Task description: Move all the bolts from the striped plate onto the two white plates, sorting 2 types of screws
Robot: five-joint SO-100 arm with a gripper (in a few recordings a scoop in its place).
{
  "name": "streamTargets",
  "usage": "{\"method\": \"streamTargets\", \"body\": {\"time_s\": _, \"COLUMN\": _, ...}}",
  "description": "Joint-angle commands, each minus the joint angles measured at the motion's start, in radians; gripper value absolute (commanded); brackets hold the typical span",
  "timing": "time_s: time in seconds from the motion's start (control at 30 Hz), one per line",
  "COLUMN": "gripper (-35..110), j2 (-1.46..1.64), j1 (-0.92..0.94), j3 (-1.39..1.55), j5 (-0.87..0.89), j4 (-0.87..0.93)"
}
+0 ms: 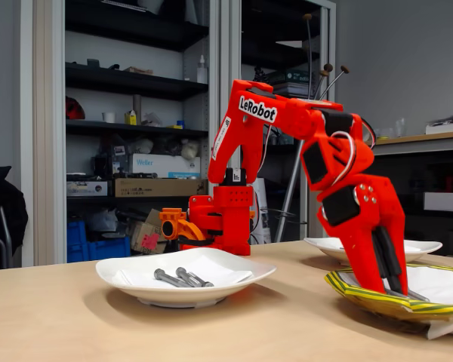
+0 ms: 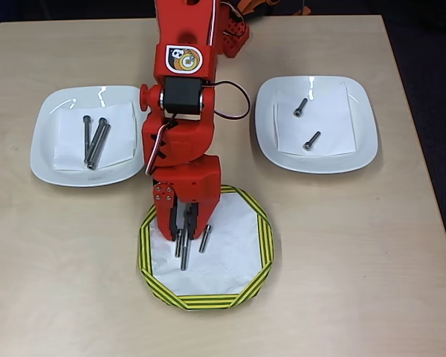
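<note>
The striped plate (image 2: 264, 245) (image 1: 362, 296) lies in front of the arm, lined with white paper. On it rest a long bolt (image 2: 184, 253) and two shorter bolts (image 2: 205, 239). My red gripper (image 2: 184, 229) (image 1: 389, 288) reaches down into this plate, its fingers close together around the upper end of the long bolt, which still lies on the paper. In the overhead view the left white plate (image 2: 44, 160) (image 1: 234, 280) holds three long bolts (image 2: 95, 141) (image 1: 177, 278). The right white plate (image 2: 364, 149) (image 1: 328, 247) carries two short bolts (image 2: 311, 140).
The arm's base (image 1: 219, 219) stands at the table's far edge between the white plates. Bare wooden table (image 2: 357, 260) surrounds the plates. Shelves and a second table (image 1: 415, 139) stand behind.
</note>
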Motion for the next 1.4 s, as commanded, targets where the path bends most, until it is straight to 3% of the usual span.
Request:
{"method": "streamTargets", "body": {"time_s": 0.0, "gripper": 8, "j2": 0.008, "j1": 0.029, "j3": -0.032, "j5": -0.003, "j4": 0.003}}
{"method": "streamTargets", "body": {"time_s": 0.3, "gripper": 0, "j2": -0.008, "j1": 0.041, "j3": -0.055, "j5": 0.021, "j4": 0.037}}
{"method": "streamTargets", "body": {"time_s": 0.8, "gripper": 0, "j2": -0.006, "j1": 0.026, "j3": -0.170, "j5": 0.003, "j4": 0.166}}
{"method": "streamTargets", "body": {"time_s": 1.1, "gripper": 0, "j2": -0.071, "j1": 0.023, "j3": -0.434, "j5": -0.044, "j4": 0.359}}
{"method": "streamTargets", "body": {"time_s": 1.37, "gripper": 0, "j2": -0.155, "j1": 0.003, "j3": -0.347, "j5": -0.014, "j4": 0.195}}
